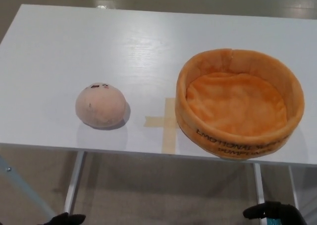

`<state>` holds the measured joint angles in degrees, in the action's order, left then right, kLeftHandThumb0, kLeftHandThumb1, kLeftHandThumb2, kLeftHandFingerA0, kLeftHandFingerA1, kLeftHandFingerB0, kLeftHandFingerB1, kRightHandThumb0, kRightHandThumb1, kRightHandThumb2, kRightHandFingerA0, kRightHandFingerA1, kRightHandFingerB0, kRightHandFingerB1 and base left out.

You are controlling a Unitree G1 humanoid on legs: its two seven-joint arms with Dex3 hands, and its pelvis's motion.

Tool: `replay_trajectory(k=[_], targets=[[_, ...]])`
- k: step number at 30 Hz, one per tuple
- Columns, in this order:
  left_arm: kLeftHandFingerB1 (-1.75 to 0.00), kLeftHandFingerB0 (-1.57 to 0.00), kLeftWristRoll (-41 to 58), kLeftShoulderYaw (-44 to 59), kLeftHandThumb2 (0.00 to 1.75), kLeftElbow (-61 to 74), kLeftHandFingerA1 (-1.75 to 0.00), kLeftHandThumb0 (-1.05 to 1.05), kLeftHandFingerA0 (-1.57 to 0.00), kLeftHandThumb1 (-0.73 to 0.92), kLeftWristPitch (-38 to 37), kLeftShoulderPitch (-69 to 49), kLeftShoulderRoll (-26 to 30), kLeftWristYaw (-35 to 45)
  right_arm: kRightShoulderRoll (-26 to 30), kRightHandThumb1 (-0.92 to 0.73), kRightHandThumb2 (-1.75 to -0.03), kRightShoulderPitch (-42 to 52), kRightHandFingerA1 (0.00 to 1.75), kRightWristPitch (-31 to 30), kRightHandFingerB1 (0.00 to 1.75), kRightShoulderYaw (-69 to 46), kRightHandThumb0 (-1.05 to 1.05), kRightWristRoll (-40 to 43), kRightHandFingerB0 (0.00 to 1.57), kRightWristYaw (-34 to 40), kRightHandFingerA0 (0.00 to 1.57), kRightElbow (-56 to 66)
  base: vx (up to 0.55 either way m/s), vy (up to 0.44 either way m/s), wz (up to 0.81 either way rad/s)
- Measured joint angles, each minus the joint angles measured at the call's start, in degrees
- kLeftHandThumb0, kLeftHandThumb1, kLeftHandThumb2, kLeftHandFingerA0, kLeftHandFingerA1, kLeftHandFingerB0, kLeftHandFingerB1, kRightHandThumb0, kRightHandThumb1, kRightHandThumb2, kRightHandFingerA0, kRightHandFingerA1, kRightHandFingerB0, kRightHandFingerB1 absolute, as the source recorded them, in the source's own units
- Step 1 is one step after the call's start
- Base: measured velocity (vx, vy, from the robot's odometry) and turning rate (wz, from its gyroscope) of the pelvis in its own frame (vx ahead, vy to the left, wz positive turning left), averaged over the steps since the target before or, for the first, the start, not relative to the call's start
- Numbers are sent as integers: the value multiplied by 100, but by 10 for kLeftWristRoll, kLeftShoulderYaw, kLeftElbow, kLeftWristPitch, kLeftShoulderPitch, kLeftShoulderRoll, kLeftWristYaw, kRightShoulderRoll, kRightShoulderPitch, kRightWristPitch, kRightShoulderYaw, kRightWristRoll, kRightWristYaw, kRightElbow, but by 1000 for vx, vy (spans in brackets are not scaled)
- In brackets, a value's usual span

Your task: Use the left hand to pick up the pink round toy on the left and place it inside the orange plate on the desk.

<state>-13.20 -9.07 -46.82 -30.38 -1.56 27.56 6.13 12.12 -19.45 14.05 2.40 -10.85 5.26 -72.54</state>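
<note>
The pink round plush toy (100, 105) sits at about 8 o'clock on the white bench (74, 46), nearly straight ahead of the left robot hand (65, 218) — only a sliver shows, fingers impossible to read. The right robot hand (270, 212) barely shows either. Soft dome, no long axis; the fuzzy orange plate (239, 136) lies toward 3 o'clock — empty.

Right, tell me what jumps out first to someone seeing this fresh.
The big orange plush plate on the desk's right half, empty inside. Then the pink round toy sitting alone to its left, with a tan tape cross between them. Both black hands barely peek in at the bottom edge.
</note>
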Motion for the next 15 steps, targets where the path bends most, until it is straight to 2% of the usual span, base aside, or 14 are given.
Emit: replay_trajectory(k=[5,9,14,15], targets=[[-30,-29,12,0,59,131,-34,-44,-32,60,-4,-50,40,32,0,-58,-61,-5,91,0,83,-1,-16,1,72,0,72,0,0,0,0],[-31,-30,23,0,59,220,-34,-48,-33,60,-6,-80,63,52,0,-55,-63,-6,96,0,84,-1,-15,1,74,0,77,0,0,0,0],[-31,-30,44,0,59,345,-33,-49,-35,59,-5,-116,97,80,0,-57,-61,-8,92,0,83,-2,-15,1,73,0,75,0,0,0,0],[-31,-33,46,0,57,355,-35,-45,-38,55,-5,-118,101,84,0,-44,-85,-8,88,0,83,-2,-22,1,72,0,75,0,0,0,0]])
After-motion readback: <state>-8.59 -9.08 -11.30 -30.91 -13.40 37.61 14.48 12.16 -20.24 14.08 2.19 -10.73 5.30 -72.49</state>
